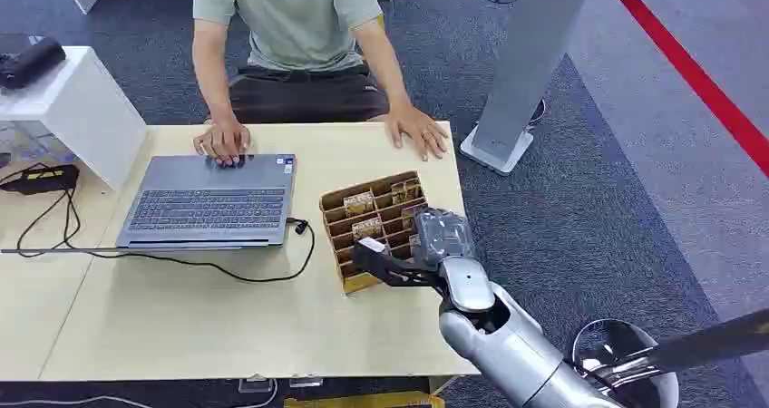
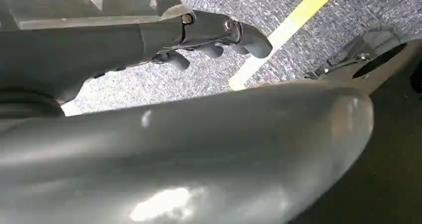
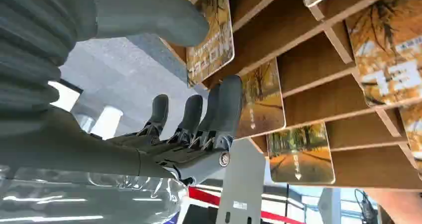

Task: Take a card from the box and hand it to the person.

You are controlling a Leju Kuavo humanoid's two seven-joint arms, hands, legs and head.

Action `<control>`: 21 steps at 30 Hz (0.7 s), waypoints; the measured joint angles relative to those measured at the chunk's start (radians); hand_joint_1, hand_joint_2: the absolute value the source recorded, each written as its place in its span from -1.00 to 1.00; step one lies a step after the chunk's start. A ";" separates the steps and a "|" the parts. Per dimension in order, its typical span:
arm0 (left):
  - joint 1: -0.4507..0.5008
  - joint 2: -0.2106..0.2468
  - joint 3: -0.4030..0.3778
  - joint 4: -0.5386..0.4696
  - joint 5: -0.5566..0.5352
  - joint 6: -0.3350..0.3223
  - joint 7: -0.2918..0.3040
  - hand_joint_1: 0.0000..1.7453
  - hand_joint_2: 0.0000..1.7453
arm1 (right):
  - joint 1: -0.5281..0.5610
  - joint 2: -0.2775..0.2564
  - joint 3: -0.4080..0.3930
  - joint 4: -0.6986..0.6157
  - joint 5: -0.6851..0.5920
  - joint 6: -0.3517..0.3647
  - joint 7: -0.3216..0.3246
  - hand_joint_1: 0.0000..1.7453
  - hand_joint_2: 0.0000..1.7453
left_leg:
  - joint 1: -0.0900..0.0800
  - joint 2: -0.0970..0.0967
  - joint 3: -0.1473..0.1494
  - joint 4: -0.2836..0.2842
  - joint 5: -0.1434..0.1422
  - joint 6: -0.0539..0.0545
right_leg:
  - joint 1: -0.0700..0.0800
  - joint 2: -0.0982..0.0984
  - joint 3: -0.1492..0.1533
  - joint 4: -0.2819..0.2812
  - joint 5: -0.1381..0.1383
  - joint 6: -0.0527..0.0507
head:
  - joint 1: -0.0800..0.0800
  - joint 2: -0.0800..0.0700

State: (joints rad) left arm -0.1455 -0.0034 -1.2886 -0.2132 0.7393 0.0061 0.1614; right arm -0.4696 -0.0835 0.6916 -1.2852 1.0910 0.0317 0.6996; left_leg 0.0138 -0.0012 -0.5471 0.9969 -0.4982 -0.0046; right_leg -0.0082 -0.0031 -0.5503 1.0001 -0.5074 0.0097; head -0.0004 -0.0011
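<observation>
Pale wooden table [image 1: 181, 317] on dark grey carpet, with a slotted cardboard box [image 1: 340, 210] near its corner, tilted so the card faces lean up toward a reaching hand. Right hand [image 1: 399, 265] at the box's near edge, dark fingers [image 3: 219, 109] extended and spread over the compartments, thick grey thumb [image 3: 149, 12] apart on the other side of a card [image 3: 211, 40]; nothing pinched yet, by the look of it. That glossy card, printed with autumn trees, just ahead of the thumb tip in the slot closest to the hand; more such cards beyond the fingertips. Thin brown dividers forming stepped rows, probably to keep each card upright and separately graspable. Farther past the hand, a grey laptop [image 1: 210, 199] with a trailing black cable, and the person [image 1: 290, 27] seated across, palms flat on the table. Left hand [image 2: 219, 35] hanging over speckled carpet, fingers curled in, holding nothing.
</observation>
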 joint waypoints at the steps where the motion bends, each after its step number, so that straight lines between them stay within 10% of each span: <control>1: 0.000 0.000 0.000 0.000 0.000 0.000 0.000 -1.00 -1.00 | 0.000 0.000 0.000 0.002 0.000 0.000 0.000 0.06 1.00 | 0.000 0.000 0.000 0.000 0.000 0.000 | 0.000 0.000 0.000 0.000 0.000 0.000 | 0.000 0.000; 21: 0.000 0.000 0.015 0.000 -0.006 0.002 0.003 -1.00 -1.00 | -0.002 0.000 0.000 0.024 0.000 0.002 0.000 0.62 1.00 | 0.000 0.000 0.000 0.000 0.000 0.000 | 0.000 0.000 0.000 0.000 0.000 0.000 | 0.000 0.000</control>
State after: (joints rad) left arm -0.1450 -0.0034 -1.2734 -0.2132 0.7336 0.0076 0.1640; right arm -0.4716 -0.0832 0.6916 -1.2612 1.0910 0.0336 0.6996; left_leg 0.0138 -0.0012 -0.5468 0.9969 -0.4982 -0.0046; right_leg -0.0082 -0.0031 -0.5501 1.0001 -0.5074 0.0097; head -0.0008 -0.0011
